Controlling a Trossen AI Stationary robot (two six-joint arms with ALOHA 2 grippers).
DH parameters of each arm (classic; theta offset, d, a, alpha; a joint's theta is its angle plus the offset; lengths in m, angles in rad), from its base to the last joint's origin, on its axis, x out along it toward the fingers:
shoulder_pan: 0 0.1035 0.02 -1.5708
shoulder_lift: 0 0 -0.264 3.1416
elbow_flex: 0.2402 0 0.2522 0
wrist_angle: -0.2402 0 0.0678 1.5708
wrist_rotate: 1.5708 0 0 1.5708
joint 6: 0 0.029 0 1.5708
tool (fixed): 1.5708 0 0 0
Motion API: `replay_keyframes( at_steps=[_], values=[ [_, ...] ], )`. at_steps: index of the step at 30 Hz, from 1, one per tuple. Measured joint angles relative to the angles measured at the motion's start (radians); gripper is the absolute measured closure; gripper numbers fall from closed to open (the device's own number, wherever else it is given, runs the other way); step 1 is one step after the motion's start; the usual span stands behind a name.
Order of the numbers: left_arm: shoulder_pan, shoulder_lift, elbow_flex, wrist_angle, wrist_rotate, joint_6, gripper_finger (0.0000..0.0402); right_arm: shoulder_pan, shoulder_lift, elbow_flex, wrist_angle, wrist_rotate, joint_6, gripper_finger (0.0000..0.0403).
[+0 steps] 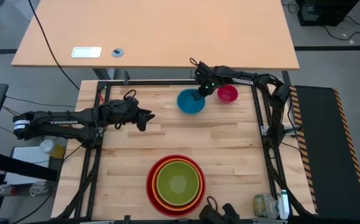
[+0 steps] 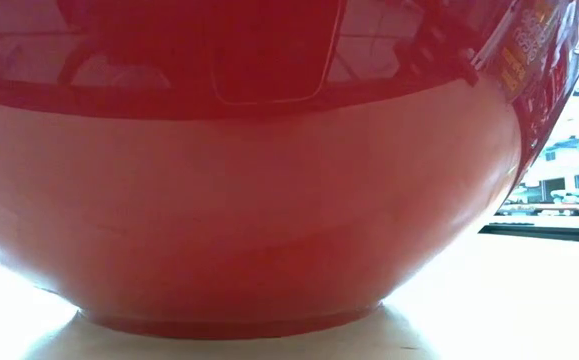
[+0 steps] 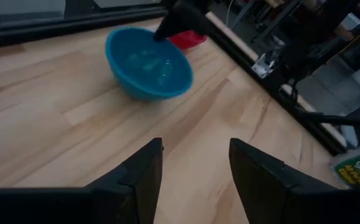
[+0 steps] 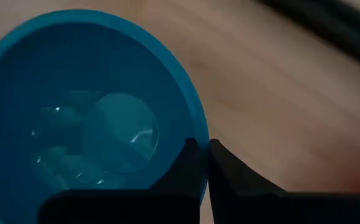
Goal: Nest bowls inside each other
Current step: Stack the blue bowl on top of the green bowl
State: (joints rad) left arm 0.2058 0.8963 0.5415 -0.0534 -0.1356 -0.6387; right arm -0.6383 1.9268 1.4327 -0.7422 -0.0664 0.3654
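right gripper pinches the blue bowl's rim at the far end of the table

the right gripper point(image 4: 203, 163) is down at the blue bowl point(image 1: 191, 101) and its two fingers are pressed together on the rim, one inside the wall, one outside, as the right wrist view shows plainly. that is a firm pinch on the side of the bowl that faces the pink bowl point(image 1: 227, 94), which sits just beside it, apart from the fingers.

out from there, the left gripper point(image 3: 195, 171) waits over bare wood toward the left side, fingers partly spread and holding nothing. its camera looks across at the blue bowl with the right arm's fingers on the far rim.

further out, at the near edge of the table point(image 1: 242, 143), stands the stack: the red bowl point(image 1: 151, 186) with the orange bowl point(image 1: 157, 170) inside it and the green bowl point(image 1: 178, 182) inside that. the low view is filled by the red bowl's wall and tells nothing more.

the relation that counts: the stack lies well apart from the held bowl, across the table toward the near edge and a little to the left. the bowl is round, so no long axis matters, but it hangs from one edge and will likely tip when lifted. the right arm already has it, so the carry looks to be its job. the blue bowl should go into the green one, with the pink one to follow.
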Motion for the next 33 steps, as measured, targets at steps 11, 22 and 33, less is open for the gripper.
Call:
replay_keyframes(
  at_steps=[11,22,33],
  values=[
    [-0.072,0.000,0.000,-0.045,0.040,-0.069,0.0121,0.161,0.000,0.103,-0.049,-0.009,0.010,0.0390],
    [-0.206,0.000,0.000,-0.102,0.089,-0.139,0.0111,0.267,0.001,0.124,-0.121,0.056,0.030,0.0378],
    [-0.217,0.000,0.000,-0.101,0.089,-0.160,0.0111,0.239,0.002,0.070,-0.101,0.065,0.049,0.0281]
  ],
)
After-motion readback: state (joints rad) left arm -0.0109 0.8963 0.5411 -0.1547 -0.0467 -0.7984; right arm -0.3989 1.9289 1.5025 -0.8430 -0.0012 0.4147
